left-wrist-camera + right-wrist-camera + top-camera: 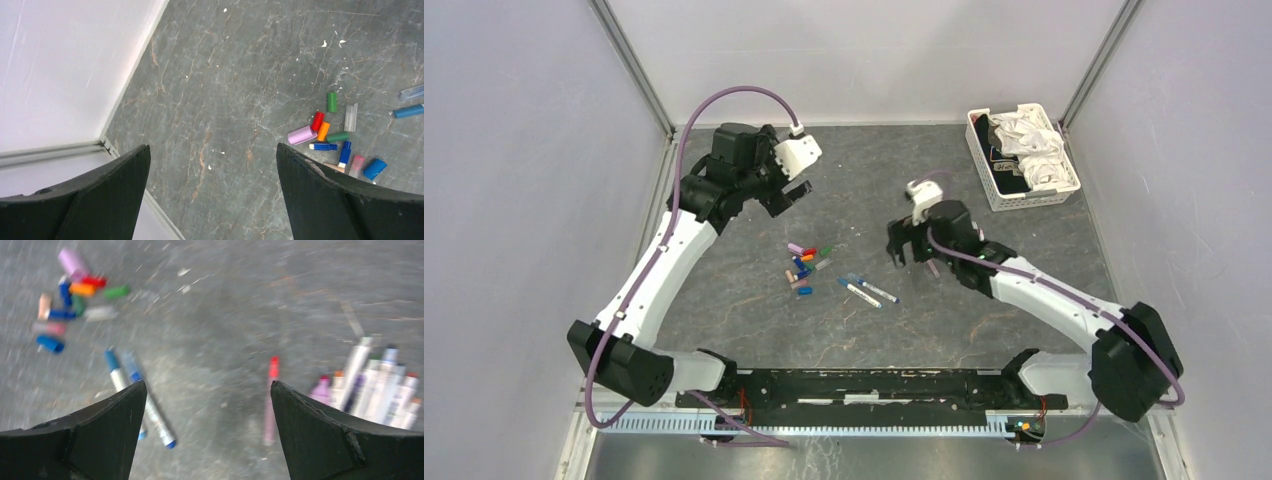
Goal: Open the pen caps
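Basically both pincers hang empty with jaws spread wide. The left gripper [212,150] is over the far-left part of the table [874,165] and the right gripper [208,385] is nearer the middle-right. The pen caps [804,265] sit in a tight heap at about the table's centre, between the two grippers and a little toward the near edge from both. In the left wrist view they lie off to the right of the pincer, in the right wrist view up and to the left, and they are well apart from either. The heap is stubby plastic pieces in lilac, red, orange, green, blue and pink, plus one clear-ish, lying on their sides at all angles, some touching. Two blue-capped pens [867,291] lie just beside the heap on its right, side by side, long axes running diagonally toward the near-right corner. The right arm is nearer to them. A red-capped pen [271,397] lies under the right gripper, close to the finger on the right of that view, its long axis crossing the line the jaws close along. A bundle of pens [375,385] sits next to it. The right wrist view is blurred, so detail is shaky. The next grab is probably a capped pen by the right arm.
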`<state>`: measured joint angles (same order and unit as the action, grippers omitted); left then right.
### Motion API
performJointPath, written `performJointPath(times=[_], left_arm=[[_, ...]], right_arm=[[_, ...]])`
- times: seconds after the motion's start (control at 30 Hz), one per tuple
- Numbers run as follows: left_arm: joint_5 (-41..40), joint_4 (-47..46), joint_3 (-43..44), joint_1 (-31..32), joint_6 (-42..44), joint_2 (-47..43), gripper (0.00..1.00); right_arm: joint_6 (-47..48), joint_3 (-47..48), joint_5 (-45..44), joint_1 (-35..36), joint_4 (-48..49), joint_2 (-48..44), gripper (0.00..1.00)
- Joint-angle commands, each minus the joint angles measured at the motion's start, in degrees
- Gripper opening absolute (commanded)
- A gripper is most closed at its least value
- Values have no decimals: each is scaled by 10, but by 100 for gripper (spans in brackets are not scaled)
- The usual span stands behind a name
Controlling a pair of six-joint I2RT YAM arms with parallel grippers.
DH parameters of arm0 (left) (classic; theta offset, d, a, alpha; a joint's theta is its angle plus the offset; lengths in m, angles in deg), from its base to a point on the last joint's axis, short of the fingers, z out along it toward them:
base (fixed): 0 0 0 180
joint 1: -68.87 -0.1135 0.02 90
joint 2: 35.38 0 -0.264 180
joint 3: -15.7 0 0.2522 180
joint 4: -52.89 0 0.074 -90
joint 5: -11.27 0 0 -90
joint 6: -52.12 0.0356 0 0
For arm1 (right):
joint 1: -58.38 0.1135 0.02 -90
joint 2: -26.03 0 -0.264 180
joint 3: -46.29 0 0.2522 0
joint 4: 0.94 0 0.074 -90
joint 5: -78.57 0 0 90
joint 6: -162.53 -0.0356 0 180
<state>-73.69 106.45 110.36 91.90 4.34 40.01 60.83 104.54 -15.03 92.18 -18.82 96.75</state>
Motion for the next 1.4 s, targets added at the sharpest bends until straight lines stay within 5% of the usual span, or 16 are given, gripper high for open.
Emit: performJointPath(times=[0.0,0.57,0.77,1.37], left_arm=[[-25,-17,-3,-9,-61,0,100],[31,42,-29,-12,-75,-7,100],[44,52,-29,-12,-68,2,100],[56,81,-26,-12,-50,10,100]], right_arm=[[18,21,-17,91,-59,32,97],[-10,-56,17,218,-4,42,63],[-5,-61,30,226,12,88,70],[56,21,6,227,24,231,63]])
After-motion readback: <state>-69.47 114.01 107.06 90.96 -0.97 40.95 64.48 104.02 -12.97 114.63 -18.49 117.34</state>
